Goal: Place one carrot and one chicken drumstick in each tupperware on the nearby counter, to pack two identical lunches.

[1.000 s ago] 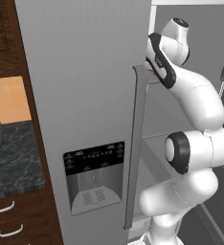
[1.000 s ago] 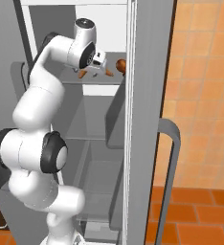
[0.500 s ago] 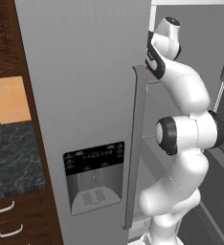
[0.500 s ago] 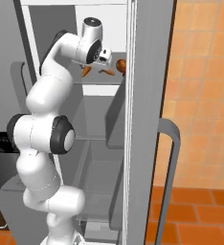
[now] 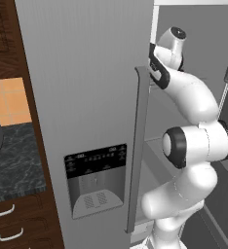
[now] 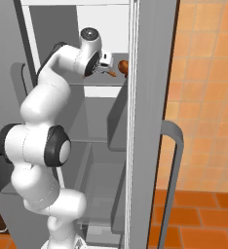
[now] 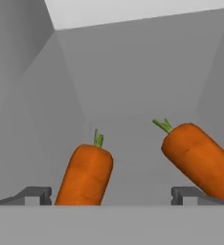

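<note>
Two orange tapered carrots lie on the grey fridge shelf (image 7: 133, 129): the left carrot (image 7: 85, 174) and the right carrot (image 7: 200, 160), green stubs pointing away. The released gripper (image 7: 111, 196) straddles the left one, untouched.

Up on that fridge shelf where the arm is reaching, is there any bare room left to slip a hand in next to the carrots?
In the hand view, bare grey shelf lies between the left carrot and the right carrot, left of the left one up to the fridge wall, and behind both. The open gripper straddles the left carrot, so it is crowded there.
</note>
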{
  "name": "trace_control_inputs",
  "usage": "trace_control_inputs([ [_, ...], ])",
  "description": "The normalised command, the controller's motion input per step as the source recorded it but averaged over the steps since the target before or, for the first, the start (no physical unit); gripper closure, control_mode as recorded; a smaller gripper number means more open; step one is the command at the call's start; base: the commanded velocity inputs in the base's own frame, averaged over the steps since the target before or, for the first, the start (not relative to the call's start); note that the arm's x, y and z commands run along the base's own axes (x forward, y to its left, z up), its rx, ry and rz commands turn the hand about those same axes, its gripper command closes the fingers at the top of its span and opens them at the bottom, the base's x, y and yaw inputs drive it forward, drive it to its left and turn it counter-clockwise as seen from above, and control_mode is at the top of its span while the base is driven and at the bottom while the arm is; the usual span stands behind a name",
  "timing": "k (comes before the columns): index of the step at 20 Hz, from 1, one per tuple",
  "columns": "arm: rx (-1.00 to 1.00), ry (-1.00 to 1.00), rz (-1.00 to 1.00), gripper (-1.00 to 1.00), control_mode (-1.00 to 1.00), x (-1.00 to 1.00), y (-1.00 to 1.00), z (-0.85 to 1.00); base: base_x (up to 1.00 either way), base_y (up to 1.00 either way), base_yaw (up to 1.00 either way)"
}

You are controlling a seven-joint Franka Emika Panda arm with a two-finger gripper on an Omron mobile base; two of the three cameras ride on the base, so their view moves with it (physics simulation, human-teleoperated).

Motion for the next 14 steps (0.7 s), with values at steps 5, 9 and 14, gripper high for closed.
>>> trace_control_inputs([
  [5,-0.06,0.06,0.01,-1.00,-1.00,0.21,0.14,-0.01,0.00,0.00,0.00],
  [9,-0.04,0.08,-0.01,-1.00,-1.00,0.23,-0.02,-0.04,0.00,0.00,0.00],
  [14,0.00,0.00,-0.01,-1.00,-1.00,-0.10,-0.33,-0.22,0.00,0.00,0.00],
])
